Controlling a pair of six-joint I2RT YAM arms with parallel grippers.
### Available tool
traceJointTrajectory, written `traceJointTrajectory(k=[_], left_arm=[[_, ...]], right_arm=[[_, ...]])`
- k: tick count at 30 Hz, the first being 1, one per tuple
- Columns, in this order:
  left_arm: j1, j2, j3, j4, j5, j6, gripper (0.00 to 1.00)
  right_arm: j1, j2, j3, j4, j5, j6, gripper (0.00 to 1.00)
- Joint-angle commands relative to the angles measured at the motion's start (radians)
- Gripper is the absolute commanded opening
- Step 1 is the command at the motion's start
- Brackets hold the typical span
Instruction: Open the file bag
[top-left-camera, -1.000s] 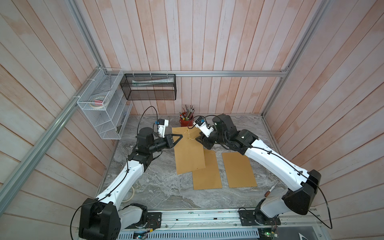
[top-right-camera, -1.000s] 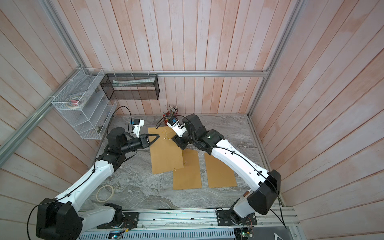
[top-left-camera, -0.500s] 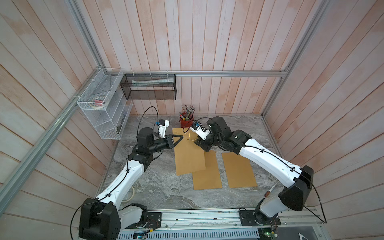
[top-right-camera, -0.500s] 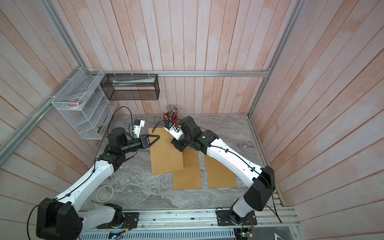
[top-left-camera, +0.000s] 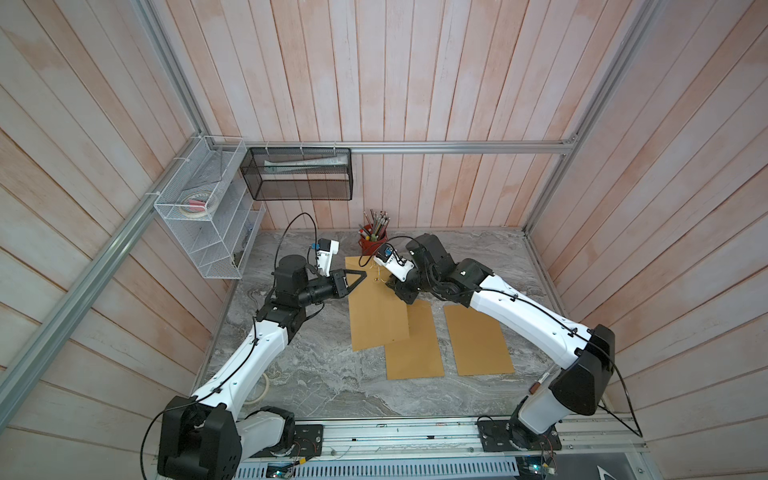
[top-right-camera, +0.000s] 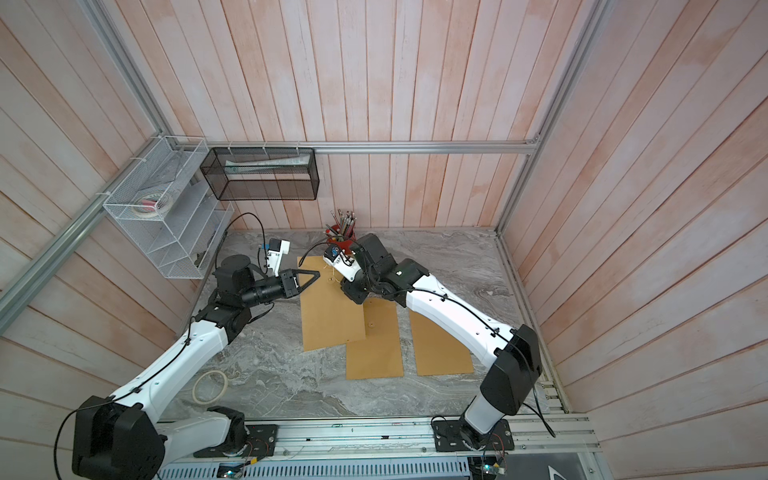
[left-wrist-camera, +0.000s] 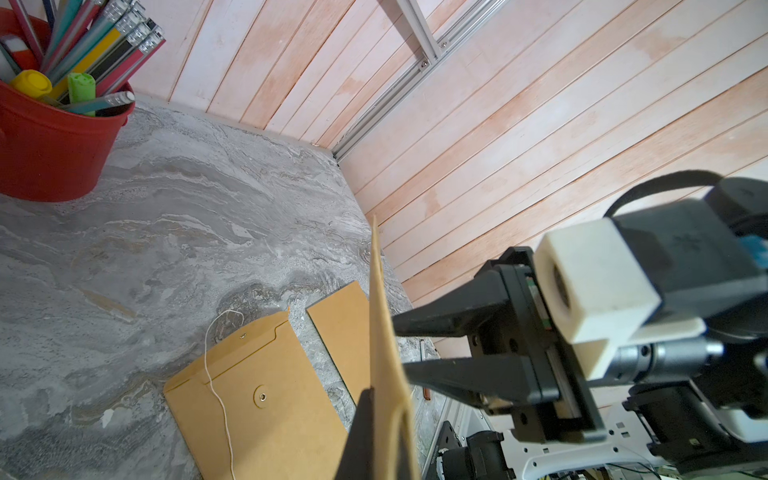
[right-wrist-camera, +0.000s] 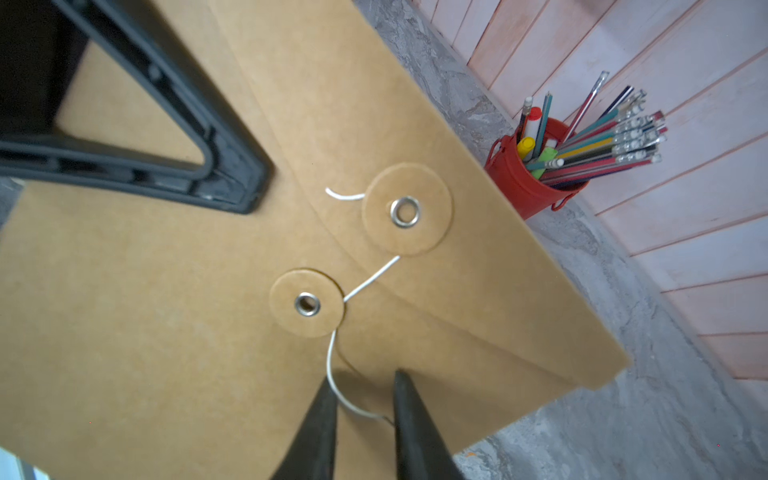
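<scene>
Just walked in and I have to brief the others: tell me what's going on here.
A kraft file bag is being opened above the marble table. The left tool is shut on the bag's edge, holding it. The right tool has its jaws apart around the white tie string, which runs between the two closure discs, so the flap is not open yet. Two more file bags lie flat nearby.

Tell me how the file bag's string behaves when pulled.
The string is probably floppy: it curves loosely inside the right gripper. Thin, it may slip from a light pinch. Wound round discs on the file bag, it likely drags.
</scene>
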Motion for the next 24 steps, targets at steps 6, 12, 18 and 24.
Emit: traceJointTrajectory(k=[6,12,18,24], left_arm=[[0.005,-0.016,0.004,0.023,0.016,0.015,0.0],[0.005,-0.019,-0.017,0.051,0.009,-0.001,0.0],[0.005,-0.013,-0.051,0.133,0.028,-0.05,0.0],[0.005,-0.015,-0.075,0.18,0.032,-0.076,0.0]], right_arm=[[0.008,0.0,0.039,0.04,0.014,0.042,0.0],[0.008,-0.006,0.063,0.08,-0.044,0.092,0.0],[0.013,0.03,0.115,0.103,-0.103,0.133,0.0],[0.044,0.075,0.158,0.114,-0.14,0.144,0.0]])
